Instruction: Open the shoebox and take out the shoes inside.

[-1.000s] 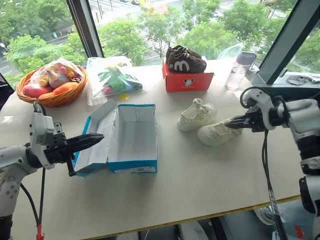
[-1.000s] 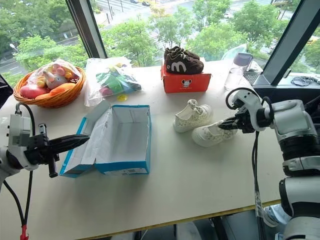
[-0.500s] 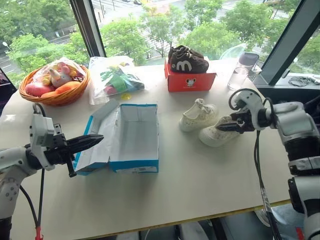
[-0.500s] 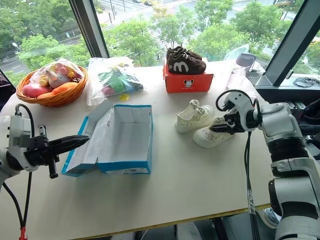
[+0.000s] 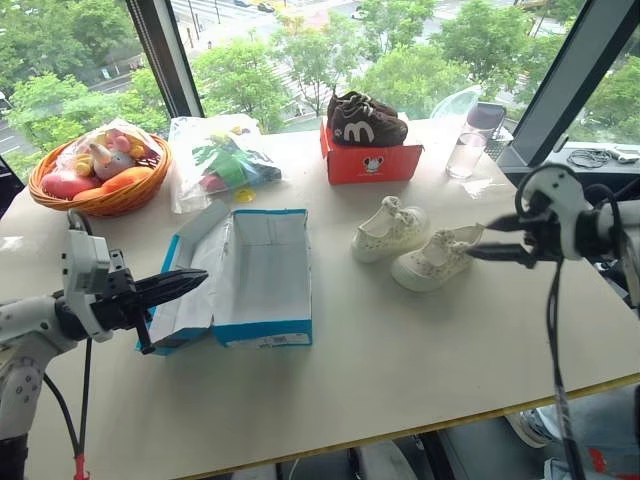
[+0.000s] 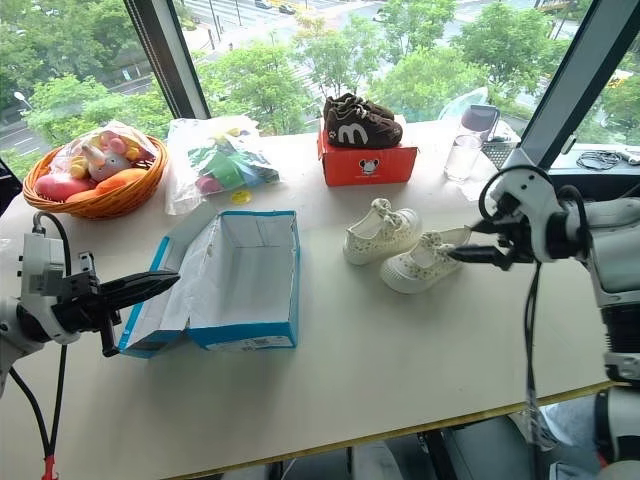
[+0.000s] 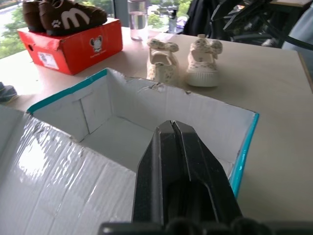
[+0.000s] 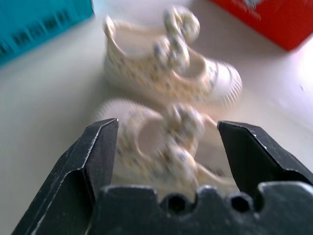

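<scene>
The shoebox (image 5: pixel 245 275) lay open on the counter (image 5: pixel 400 370), lid folded out toward the robot's left and its white inside empty. Both shoes (image 5: pixel 418 245) stood on the counter to the right of the box, well apart from it, side by side with their long axes roughly parallel.

The right pincer (image 5: pixel 480 240) hung just off the heel end of the nearer shoe (image 5: pixel 435 260), its 2 fingers spread wide and gripping nothing. In the right wrist view that shoe sat straight ahead between the spread fingers (image 8: pixel 90 156), with the farther shoe (image 8: pixel 171 63) beyond it. So the shoes lay to the left of this pincer, toward the box, and the right arm was by far the nearer.

The left pincer (image 5: pixel 190 283) was pressed together, empty, pointing level at the box's left edge beside the folded-out lid.

Judged from this layout, the task looked complete: box open, 2 shoes out. Any coming move would likely be the right arm pulling clear without nudging the nearer shoe's heel.
</scene>
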Motion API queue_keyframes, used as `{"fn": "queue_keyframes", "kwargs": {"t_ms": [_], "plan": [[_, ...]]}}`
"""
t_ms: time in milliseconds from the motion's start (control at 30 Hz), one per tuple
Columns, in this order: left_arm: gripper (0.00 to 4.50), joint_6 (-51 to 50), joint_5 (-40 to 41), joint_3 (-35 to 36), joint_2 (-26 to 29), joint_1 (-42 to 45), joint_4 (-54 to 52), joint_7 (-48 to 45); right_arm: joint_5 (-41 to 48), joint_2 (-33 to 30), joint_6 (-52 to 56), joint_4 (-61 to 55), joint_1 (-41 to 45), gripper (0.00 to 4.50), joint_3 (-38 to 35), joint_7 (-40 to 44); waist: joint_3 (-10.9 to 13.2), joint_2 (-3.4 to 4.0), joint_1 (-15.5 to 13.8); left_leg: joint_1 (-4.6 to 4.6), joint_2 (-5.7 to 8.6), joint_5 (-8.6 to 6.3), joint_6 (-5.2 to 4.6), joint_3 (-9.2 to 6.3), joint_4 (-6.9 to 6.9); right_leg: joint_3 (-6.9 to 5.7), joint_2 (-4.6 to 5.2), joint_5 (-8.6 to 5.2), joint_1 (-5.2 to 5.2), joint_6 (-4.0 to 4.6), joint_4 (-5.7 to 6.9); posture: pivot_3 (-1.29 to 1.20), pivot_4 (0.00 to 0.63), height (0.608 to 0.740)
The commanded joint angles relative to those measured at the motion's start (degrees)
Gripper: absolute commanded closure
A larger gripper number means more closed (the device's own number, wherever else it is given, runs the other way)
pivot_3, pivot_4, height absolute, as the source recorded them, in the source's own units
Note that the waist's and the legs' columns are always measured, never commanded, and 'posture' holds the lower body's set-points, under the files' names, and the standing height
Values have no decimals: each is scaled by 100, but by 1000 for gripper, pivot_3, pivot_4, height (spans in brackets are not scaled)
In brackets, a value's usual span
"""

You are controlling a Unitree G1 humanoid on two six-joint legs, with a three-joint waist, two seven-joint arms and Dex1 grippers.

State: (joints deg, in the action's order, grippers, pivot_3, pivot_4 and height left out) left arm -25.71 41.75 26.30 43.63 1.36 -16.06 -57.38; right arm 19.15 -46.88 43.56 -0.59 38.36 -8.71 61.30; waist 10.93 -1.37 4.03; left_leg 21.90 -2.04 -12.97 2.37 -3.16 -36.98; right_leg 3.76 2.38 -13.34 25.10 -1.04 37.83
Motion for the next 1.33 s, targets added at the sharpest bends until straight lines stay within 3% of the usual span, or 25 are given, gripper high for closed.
{"fn": "queue_keyframes", "kwargs": {"t_ms": [33,133,233,300,500,600,933,1067,1333], "plan": [[4500,-273,-199,330,-293,-207,-238,1192,679,616,480,-1181,-340,616,-979,-1000,0,0,-28,4,1,0,0,-1,-2,0,0,2,0,-1,-1,0,150,740],[4500,-442,-548,644,-813,-353,-262,2584,588,1296,617,-1952,-533,616,-1199,-2194,0,-1,-92,16,10,0,1,0,-10,2,14,28,2,15,-13,0,150,740],[4500,-176,-1033,1001,-1558,-391,13,3926,-98,1675,42,-2575,-1097,616,-659,-3010,-12,-20,-144,17,10,-1,1,1,-21,4,14,41,-2,13,-21,0,150,740],[4500,-7,-1124,1140,-1913,-383,200,4330,-392,1782,-212,-2610,-1445,616,-407,-3283,-39,-50,-157,10,9,-1,1,1,-18,4,11,41,-6,14,-23,0,150,740],[4500,1527,-2365,661,-2921,-703,1204,5099,-1091,2495,-2177,-1449,-2493,616,-261,-3988,-66,-87,-181,-12,13,-1,2,3,-21,4,14,48,-44,9,-51,0,150,740],[4500,2066,-2390,622,-3290,-653,1567,5195,-1399,2537,-3014,-606,-2752,616,-299,-4266,-78,-76,-177,-68,14,-2,2,8,-11,7,14,33,-107,-26,-80,0,150,740],[4500,2831,-2539,138,-3437,-570,1893,4925,-1609,2645,-4312,441,-2959,616,-230,-4617,-128,-23,-185,-97,16,-2,2,15,-2,20,11,23,-179,-44,-98,0,150,740],[4500,2908,-2557,106,-3310,-496,1953,4898,-1604,2680,-4402,486,-2986,616,-187,-4651,-129,-24,-184,-140,18,-2,3,14,-2,27,11,17,-200,-37,-110,0,150,740],[4500,2939,-2566,29,-3226,-524,1954,4877,-1609,2697,-4378,428,-3025,616,-109,-4663,-130,-25,-182,-142,17,-2,3,14,1,27,10,16,-200,-41,-111,0,150,740]]}}
